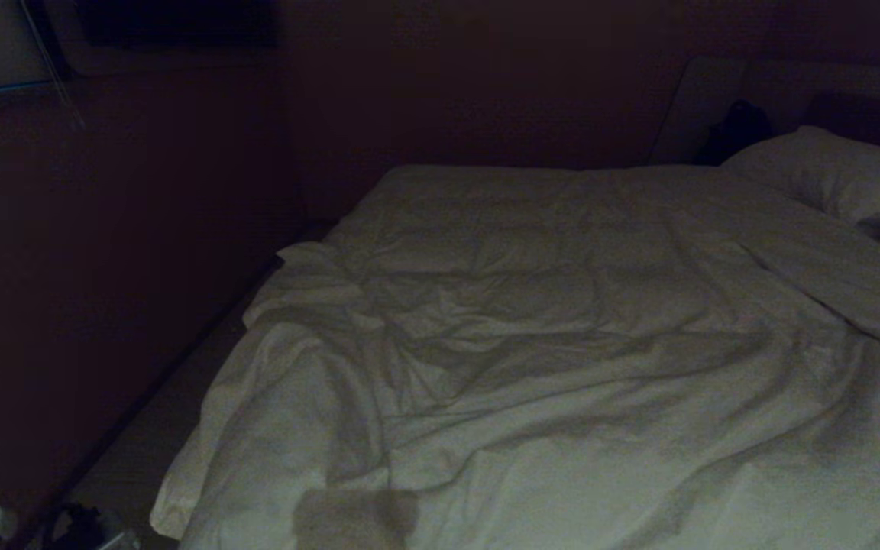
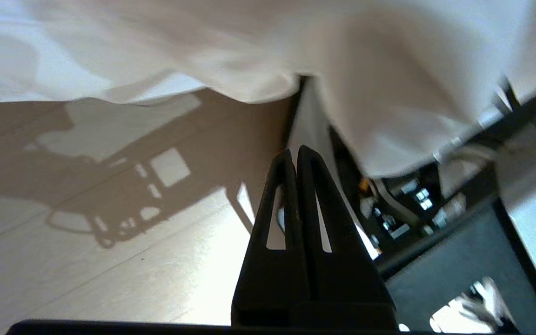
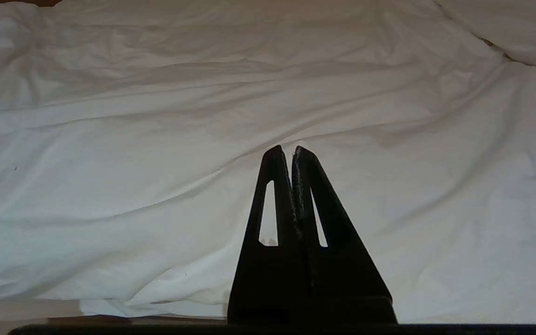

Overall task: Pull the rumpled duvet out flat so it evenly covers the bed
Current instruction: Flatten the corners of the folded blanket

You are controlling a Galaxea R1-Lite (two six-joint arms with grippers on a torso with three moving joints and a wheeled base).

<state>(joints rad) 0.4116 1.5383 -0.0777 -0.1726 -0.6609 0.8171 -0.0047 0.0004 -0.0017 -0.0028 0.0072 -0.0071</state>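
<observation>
The head view is showing the duvet (image 1: pixel 562 359) lying wrinkled across the bed (image 1: pixel 203 359), filling the frame's centre and right, a pillow (image 1: pixel 829 172) upper right (no arm there). Only the wrist views are showing the tools: the left gripper (image 2: pixel 294 151), fingers together on nothing, is pointing at wooden floor (image 2: pixel 86 260) under the hanging duvet edge, while the right gripper (image 3: pixel 288 150), likewise pressed together and empty, is facing the duvet's spread surface.

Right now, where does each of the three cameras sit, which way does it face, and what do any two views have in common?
Head view: high on the robot, looking down across the rumpled puffy white duvet to the plump white pillow; no arm shows.
Left wrist view: behind the left gripper, shut and empty, low beside the bed, facing pale wooden floor under the duvet's hanging edge.
Right wrist view: behind the right gripper, shut and empty, facing across the duvet.
Shared: all three show the duvet.
</observation>
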